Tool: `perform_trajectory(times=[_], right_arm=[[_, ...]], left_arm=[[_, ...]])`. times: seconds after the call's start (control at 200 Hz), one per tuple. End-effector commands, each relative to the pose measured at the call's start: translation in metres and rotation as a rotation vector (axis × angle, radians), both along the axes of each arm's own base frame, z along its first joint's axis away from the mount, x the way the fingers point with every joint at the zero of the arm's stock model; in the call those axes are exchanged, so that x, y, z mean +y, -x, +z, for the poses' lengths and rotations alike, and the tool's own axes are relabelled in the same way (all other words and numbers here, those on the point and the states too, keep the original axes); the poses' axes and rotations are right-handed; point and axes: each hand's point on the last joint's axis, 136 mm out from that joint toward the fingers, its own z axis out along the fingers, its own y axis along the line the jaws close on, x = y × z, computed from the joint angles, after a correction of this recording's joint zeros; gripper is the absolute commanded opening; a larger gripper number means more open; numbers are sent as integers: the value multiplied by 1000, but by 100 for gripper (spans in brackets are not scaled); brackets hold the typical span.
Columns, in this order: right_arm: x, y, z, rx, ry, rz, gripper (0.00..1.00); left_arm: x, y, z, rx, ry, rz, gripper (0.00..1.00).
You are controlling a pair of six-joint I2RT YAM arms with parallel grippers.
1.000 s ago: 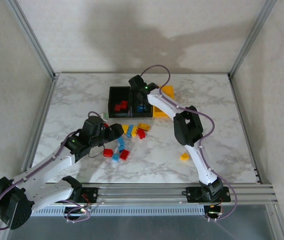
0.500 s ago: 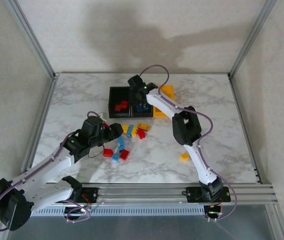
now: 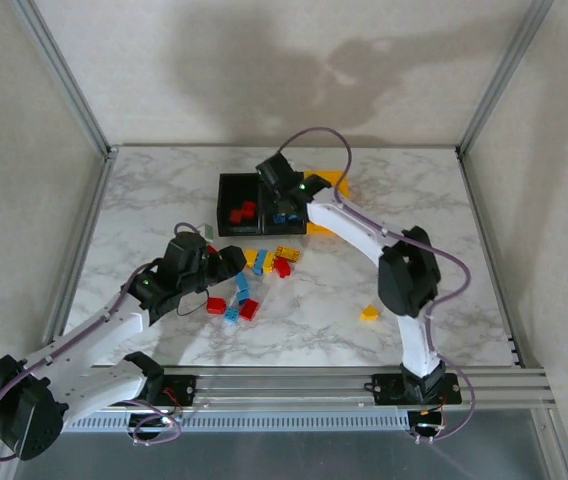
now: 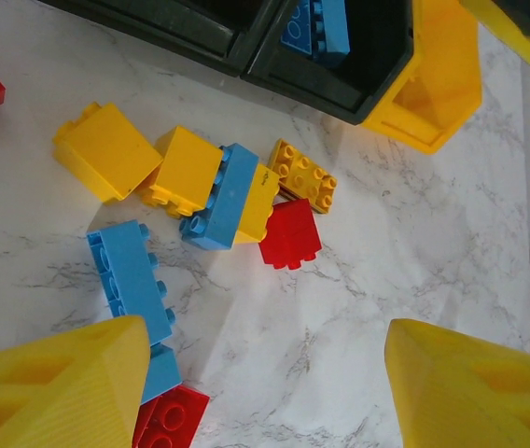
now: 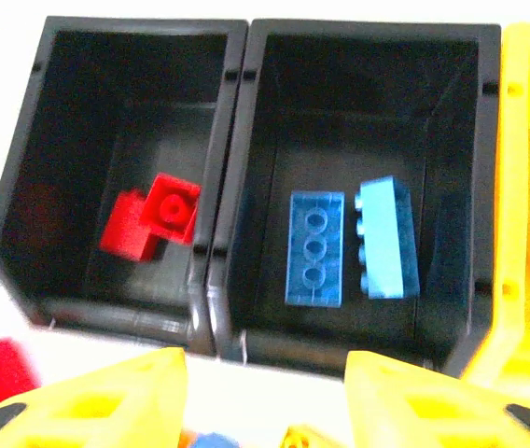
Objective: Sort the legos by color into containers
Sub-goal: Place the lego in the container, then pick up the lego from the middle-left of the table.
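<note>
Left wrist view: the left hand (image 4: 263, 329) is open and empty. The loose bricks (image 4: 190, 173) lie on the tabletop (image 4: 414, 252) just ahead of it, with a long blue brick (image 4: 127, 275) by one finger, its long axis pointing nearly away from the hand. The right hand (image 5: 265, 369) is also open and empty. It hangs over the bins (image 5: 237, 56), farther from them.

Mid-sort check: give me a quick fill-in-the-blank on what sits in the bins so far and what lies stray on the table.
1. The two bricks in the middle black bin are ____.
2. The bricks in the end black bin are ____.
3. The lone brick on the table, apart from the pile and near the right arm, is ____.

Missing words: blue; red; yellow.
</note>
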Motion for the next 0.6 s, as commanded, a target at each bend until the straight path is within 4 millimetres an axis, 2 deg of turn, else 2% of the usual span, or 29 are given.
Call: perform_trajectory(times=[0.0, 0.1, 0.235, 0.365, 0.511, 0.596], right_arm=[[-9, 26, -5, 22, -51, 41, 48], [-23, 53, -18, 54, -61, 60, 49], [-45, 81, -34, 89, -71, 55, 49], [-52, 105, -42, 104, -114, 85, 50], [-54, 120, -50, 113, -123, 93, 51], [-56, 126, -56, 130, -120, 91, 51]], left_arm=[[7, -3, 1, 2, -11, 32, 68], [9, 1, -5, 18, -21, 33, 68], [14, 6, -14, 39, -35, 42, 68], [19, 11, -22, 61, -57, 55, 67], [28, 18, -35, 104, -96, 82, 66], [43, 29, -54, 182, -189, 110, 66]])
